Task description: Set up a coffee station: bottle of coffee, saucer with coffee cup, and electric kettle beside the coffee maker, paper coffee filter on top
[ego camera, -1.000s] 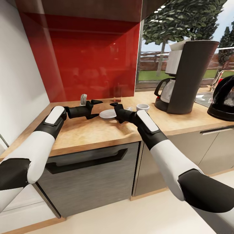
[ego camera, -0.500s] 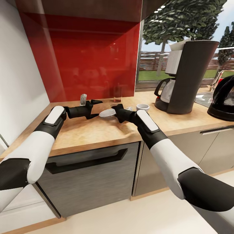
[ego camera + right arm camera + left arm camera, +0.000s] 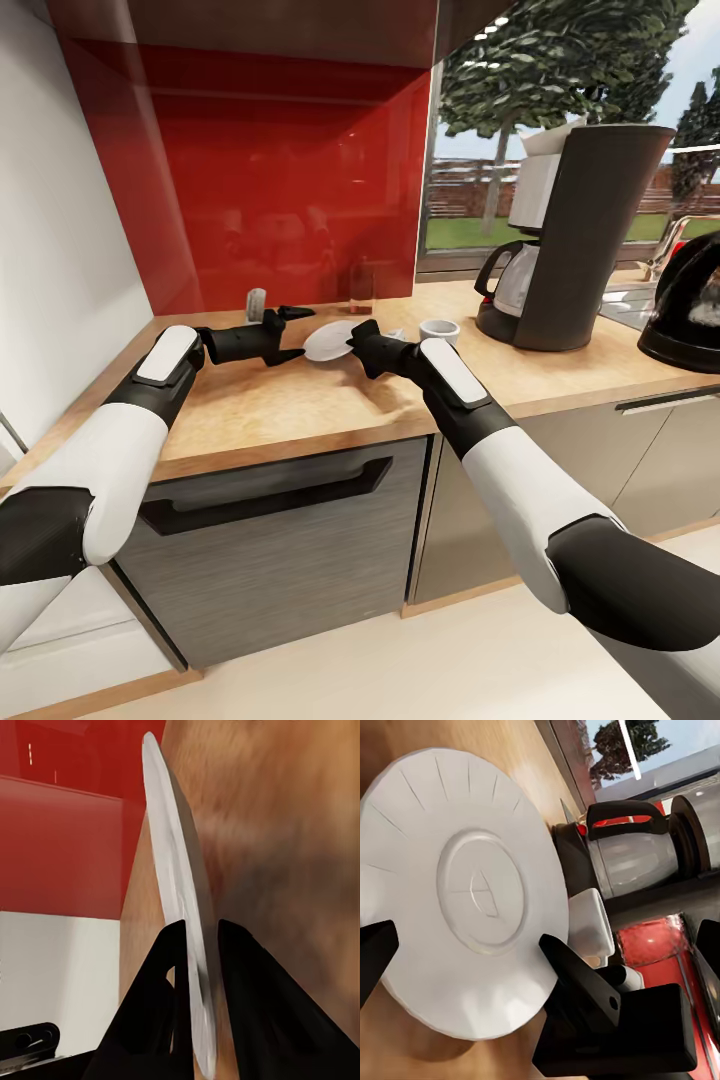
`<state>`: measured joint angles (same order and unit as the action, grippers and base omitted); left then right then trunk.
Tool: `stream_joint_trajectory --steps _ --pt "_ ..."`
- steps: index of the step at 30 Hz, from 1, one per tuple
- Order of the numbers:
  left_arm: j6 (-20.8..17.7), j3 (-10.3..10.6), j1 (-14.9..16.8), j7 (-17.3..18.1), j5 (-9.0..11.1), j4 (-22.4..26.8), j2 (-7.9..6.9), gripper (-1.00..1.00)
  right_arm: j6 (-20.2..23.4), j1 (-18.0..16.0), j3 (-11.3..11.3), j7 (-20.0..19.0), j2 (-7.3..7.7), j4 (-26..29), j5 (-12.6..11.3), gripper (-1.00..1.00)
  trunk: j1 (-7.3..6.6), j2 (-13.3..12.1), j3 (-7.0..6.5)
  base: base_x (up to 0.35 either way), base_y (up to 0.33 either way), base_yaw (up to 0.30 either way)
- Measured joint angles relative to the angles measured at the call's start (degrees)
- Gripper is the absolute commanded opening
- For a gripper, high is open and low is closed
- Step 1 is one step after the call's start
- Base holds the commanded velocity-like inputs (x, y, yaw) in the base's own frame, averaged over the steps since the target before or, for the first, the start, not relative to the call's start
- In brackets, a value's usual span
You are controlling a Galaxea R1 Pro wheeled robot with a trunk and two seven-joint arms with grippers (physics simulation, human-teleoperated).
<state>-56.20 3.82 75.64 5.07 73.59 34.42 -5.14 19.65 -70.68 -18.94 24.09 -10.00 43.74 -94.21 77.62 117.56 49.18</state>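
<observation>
- White saucer (image 3: 328, 340) now stands tilted up on edge above the wood surface (image 3: 300, 400); a second ago it lay flat there.
- Right tool (image 3: 353, 340) pinches the saucer's rim between its two fingers (image 3: 169, 967), closed tight on it.
- Left tool (image 3: 290, 333) has kept its place just beside the saucer, fingers spread, holding nothing.
- Cup (image 3: 438, 329) sits on the surface between saucer and coffee maker (image 3: 580, 235), unmoved.
- Kettle (image 3: 690, 305) stands further right.
</observation>
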Motion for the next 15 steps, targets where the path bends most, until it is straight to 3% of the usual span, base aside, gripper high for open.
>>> stream_joint_trajectory --steps 10,15 --pt "0.0 0.0 0.0 0.1 -0.6 1.2 -3.37 1.00 -0.2 0.0 0.1 0.0 0.00 0.0 -0.2 -1.00 0.00 0.0 0.00 0.000 0.000 0.000" --pt "-0.1 -0.1 0.0 0.2 -0.5 4.5 -4.45 1.00 -0.3 0.0 0.1 -0.1 0.00 0.0 -0.2 -1.00 0.00 0.0 0.00 0.000 0.000 0.000"
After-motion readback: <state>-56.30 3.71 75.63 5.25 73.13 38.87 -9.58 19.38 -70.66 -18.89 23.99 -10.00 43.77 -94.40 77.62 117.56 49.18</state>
